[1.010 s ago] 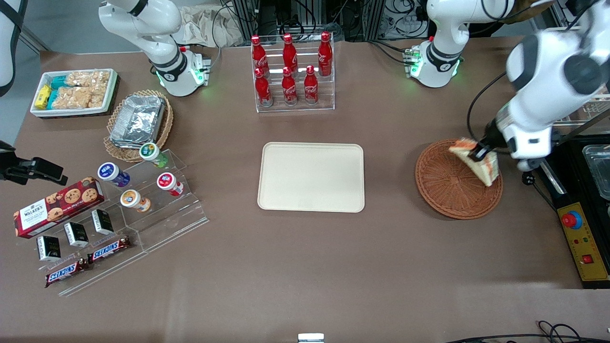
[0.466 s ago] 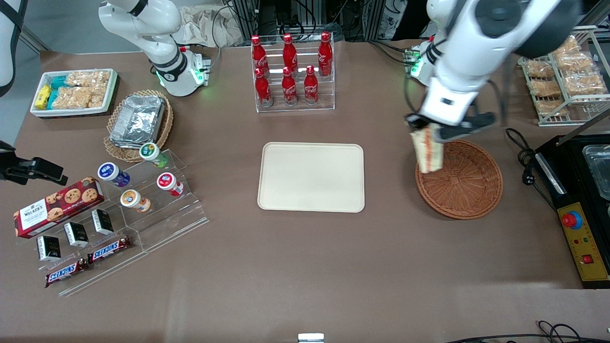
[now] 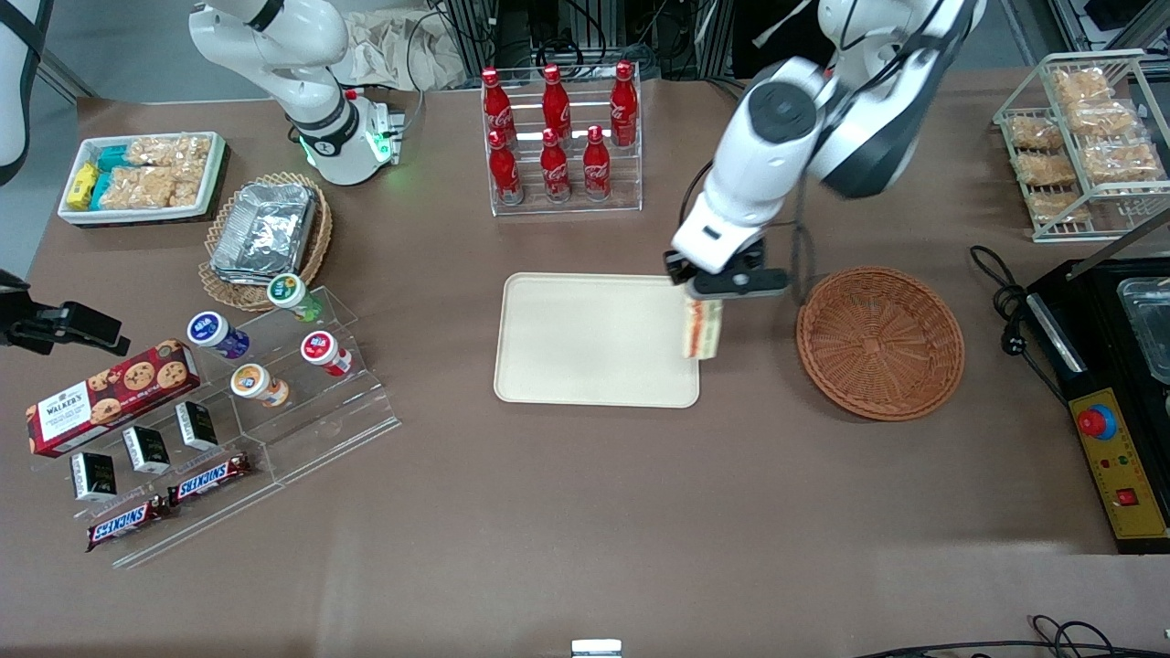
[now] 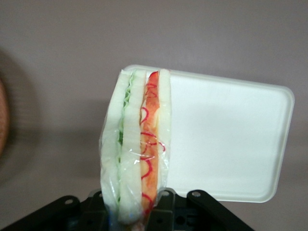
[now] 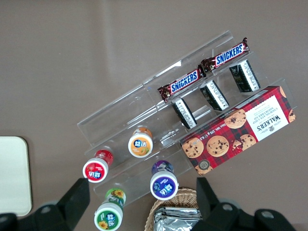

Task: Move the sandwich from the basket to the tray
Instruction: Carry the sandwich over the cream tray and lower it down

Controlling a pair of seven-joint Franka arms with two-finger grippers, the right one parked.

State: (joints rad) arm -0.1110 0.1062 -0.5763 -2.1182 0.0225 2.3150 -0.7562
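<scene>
gripper: I've got the gripper [image 3: 704, 294] right of centre in the front frame, over the tray edge nearest the basket, clamped on the sandwich.
sandwich: one sandwich [image 3: 702, 329], hanging point-down from the fingers, in the air over that tray edge, out of the basket. Wrapped in clear film.
tray: one cream tray [image 3: 585, 366], centre of frame, bare.
basket: one reddish-brown basket [image 3: 880, 343], right of centre, nothing in it.
counts: six red cola bottles [image 3: 554, 128] on a clear rack, upper centre. Two Snickers bars [image 3: 169, 501], lower left. Three small dark boxes [image 3: 146, 450] just above them. One Walkers cookie box [image 3: 110, 395]. Four round-lidded cups [image 3: 265, 340] on a clear stepped stand. One tan basket of foil containers [image 3: 265, 233], upper left. One white box of snack packets [image 3: 142, 175], upper left.
wrist-only: the left wrist view gives me the sandwich [image 4: 137, 149] cut edge close up, green layer and red-orange layer between white bread, the fingers [image 4: 166, 204] pinching its end, tray [image 4: 231, 139] under it. The front view only shows it as a small wedge.
right-wrist-only: the right wrist view shows the stand items from above, labels readable, plus a tray corner [image 5: 13, 175] at the left edge.
front-only: bottles and snack box show only in the front view.
</scene>
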